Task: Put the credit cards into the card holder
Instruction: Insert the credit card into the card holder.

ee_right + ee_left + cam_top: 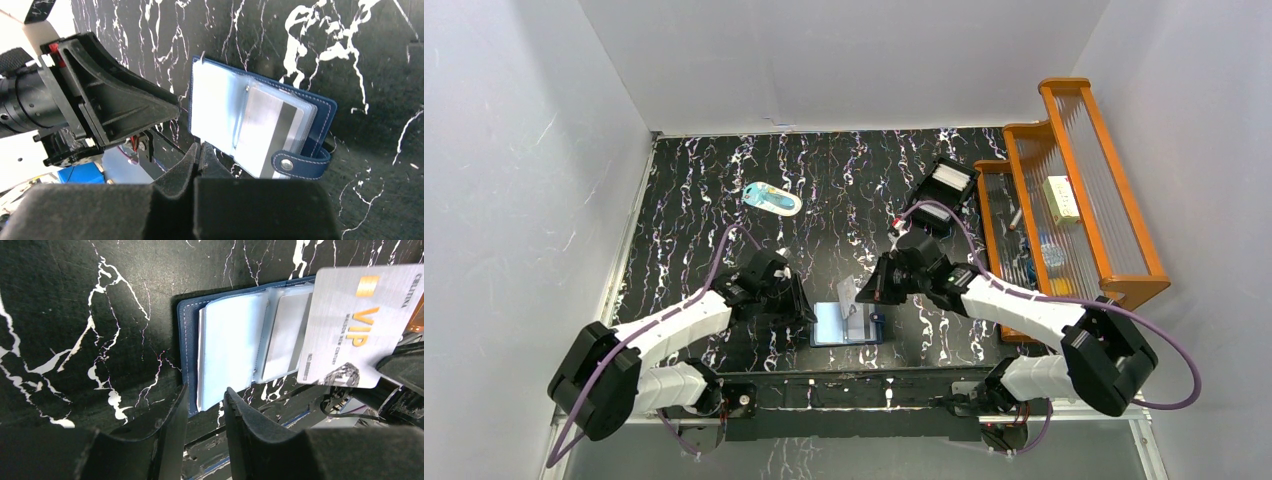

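At card holder (225, 345): right end effector (200, 155) clamped on credit card (350, 325); left end effector (206, 392) slightly apart.

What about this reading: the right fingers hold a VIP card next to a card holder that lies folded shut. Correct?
No: the card holder lies spread open, as the left wrist view shows. The right fingers do hold the VIP card next to it.

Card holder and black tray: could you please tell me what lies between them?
The right gripper, holding a credit card, as the top view shows.
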You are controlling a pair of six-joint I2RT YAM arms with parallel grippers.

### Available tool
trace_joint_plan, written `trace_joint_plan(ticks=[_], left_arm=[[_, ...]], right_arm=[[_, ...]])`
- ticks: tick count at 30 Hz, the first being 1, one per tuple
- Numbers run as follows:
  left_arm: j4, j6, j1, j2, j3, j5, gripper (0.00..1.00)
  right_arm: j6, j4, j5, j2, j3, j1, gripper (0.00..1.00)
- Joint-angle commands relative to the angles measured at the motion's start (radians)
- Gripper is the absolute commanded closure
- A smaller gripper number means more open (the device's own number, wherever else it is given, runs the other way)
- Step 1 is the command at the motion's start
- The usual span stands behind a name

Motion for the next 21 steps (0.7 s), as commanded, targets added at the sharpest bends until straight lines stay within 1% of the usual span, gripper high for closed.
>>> trace_joint_plan(ticks=[1,10,21], left_arm=[[0.062,0.002,0.003,0.023,-0.026,0.060,0.70],[0.081,0.009,0.004,0.079,-0.039,0.069,0.78],[0.078,0.005,0.004,0.110,-0.054,0.069,0.88]], right_arm=[[0.099,0.140,0.026,-0.051,-0.072,0.015,1.00],[0.115,0.259,-0.020,-0.031,-0.190,0.024,1.00],[0.150,0.373,-0.045,0.025,-0.268,0.027,1.00]])
